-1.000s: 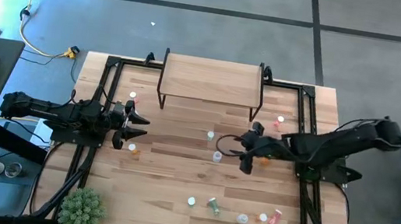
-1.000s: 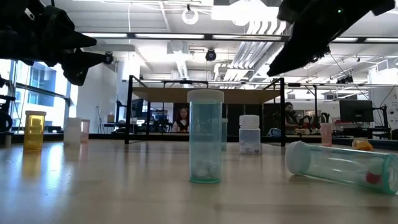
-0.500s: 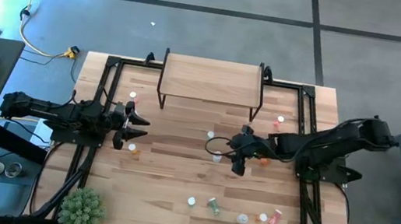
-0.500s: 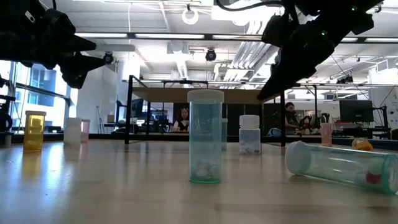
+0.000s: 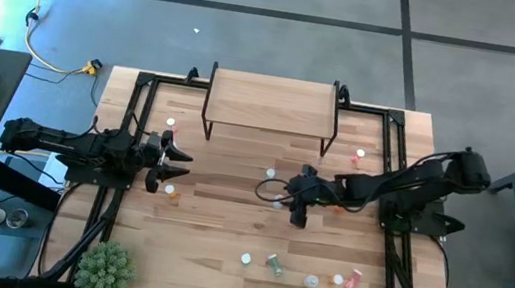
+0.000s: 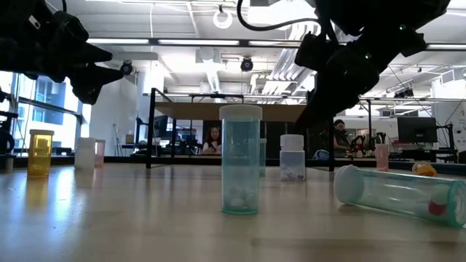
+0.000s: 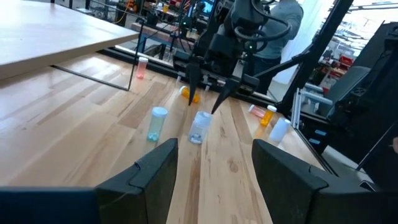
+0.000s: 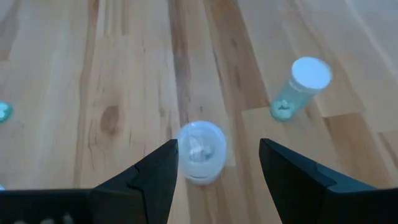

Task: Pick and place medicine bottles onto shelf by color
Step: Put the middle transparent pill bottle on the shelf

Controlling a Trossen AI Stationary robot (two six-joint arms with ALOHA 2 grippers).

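My right gripper hangs open, slanting down over a clear white-capped medicine bottle that stands upright on the table's middle. Its fingers stand on either side of the bottle and above it, touching nothing. A teal bottle stands just beyond, nearer the shelf, a light-wood board on black legs at the far edge. My left gripper waits open and level at the table's left. More bottles stand near it and lie along the near edge.
An orange bottle lies under the right arm. A pink one stands by the shelf's right leg. A green plant sits at the near left corner. Black frame rails run along both table sides. People sit in the room behind.
My right gripper has gone toward the table's left and down, tipping further downward, until it hangs over the clear bottle. Its fingers have stayed open. No bottle has moved.
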